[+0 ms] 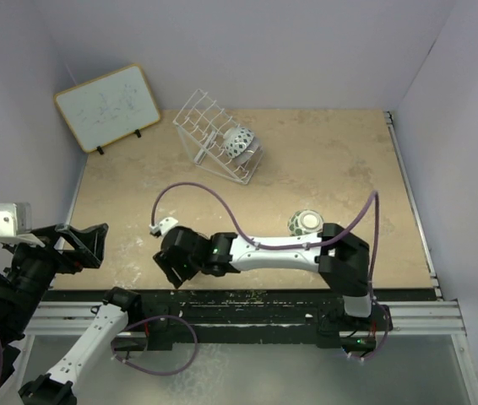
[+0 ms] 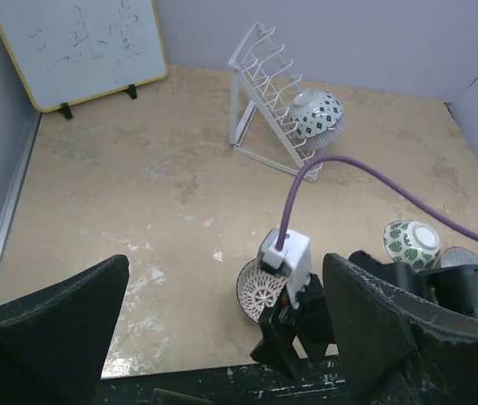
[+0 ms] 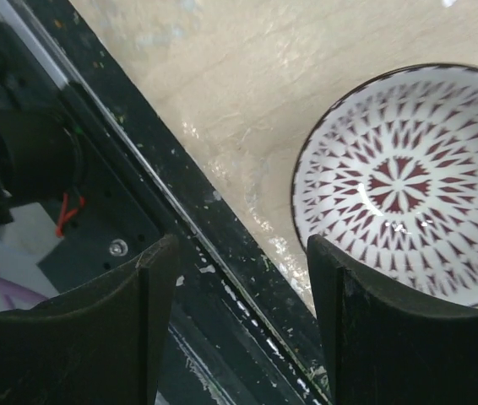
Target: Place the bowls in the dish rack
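Note:
The white wire dish rack (image 1: 219, 145) stands at the back centre and holds two bowls, one of them white with a dark pattern (image 1: 239, 142), also seen in the left wrist view (image 2: 317, 114). The brown-and-white radial bowl (image 3: 399, 181) sits upright near the table's front edge. My right gripper (image 3: 239, 270) is open and low over that edge, its right finger beside the bowl's rim. In the top view the right gripper (image 1: 170, 268) hides this bowl. A green-and-white bowl (image 1: 306, 223) lies upside down beside the right arm. My left gripper (image 1: 87, 245) is open and empty, raised at the front left.
A framed whiteboard (image 1: 108, 105) leans at the back left. The right arm's purple cable (image 1: 201, 190) loops above the table's middle. The black front rail (image 3: 222, 278) runs under the right gripper. Walls close in the table on three sides.

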Motion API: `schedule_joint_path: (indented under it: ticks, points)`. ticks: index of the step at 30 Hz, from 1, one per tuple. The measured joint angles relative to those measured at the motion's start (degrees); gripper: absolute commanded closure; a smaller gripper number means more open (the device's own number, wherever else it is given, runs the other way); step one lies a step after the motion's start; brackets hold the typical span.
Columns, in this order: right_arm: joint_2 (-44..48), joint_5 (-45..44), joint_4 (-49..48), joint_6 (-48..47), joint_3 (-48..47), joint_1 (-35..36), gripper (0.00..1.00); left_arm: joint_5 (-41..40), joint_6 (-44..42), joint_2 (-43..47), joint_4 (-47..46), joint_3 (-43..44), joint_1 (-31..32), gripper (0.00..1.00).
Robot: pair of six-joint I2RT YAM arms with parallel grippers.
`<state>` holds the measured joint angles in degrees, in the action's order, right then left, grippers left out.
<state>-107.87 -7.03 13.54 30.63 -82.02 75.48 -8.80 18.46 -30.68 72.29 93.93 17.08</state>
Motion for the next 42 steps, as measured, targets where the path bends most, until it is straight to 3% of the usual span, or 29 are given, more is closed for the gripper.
schedule_joint_path:
  ticks: [9,14,26,29,33,37,42]
  points:
    - [-6.86,-7.10,6.25,-2.80,-4.11,2.82,0.40,-0.92,0.00,0.98,0.31,0.00,0.48,0.01]
    - [-8.26,-10.71,8.35,-4.35,-5.53,2.56,0.60,-1.84,0.00,1.62,0.35,-0.02,1.07,0.01]
    - [-9.81,-12.81,9.51,-6.43,-7.04,2.51,0.65,-2.43,0.00,1.86,0.44,-0.76,1.46,0.01]
    - [-9.81,-13.11,9.84,-6.60,-7.04,2.51,0.83,-2.69,0.00,1.97,0.74,-1.03,1.70,0.01]
    - [-9.68,-14.64,9.77,-6.86,-7.17,2.54,0.97,-3.13,0.00,2.03,0.76,-1.05,2.14,0.01]
    - [-7.98,-15.43,10.14,-7.28,-7.19,2.05,0.99,-3.43,0.00,2.05,0.74,-1.05,2.21,0.01]
    - [-2.93,-6.97,6.25,-6.78,-4.44,-1.40,0.99,-3.50,0.00,2.05,0.76,-1.05,2.25,0.01]
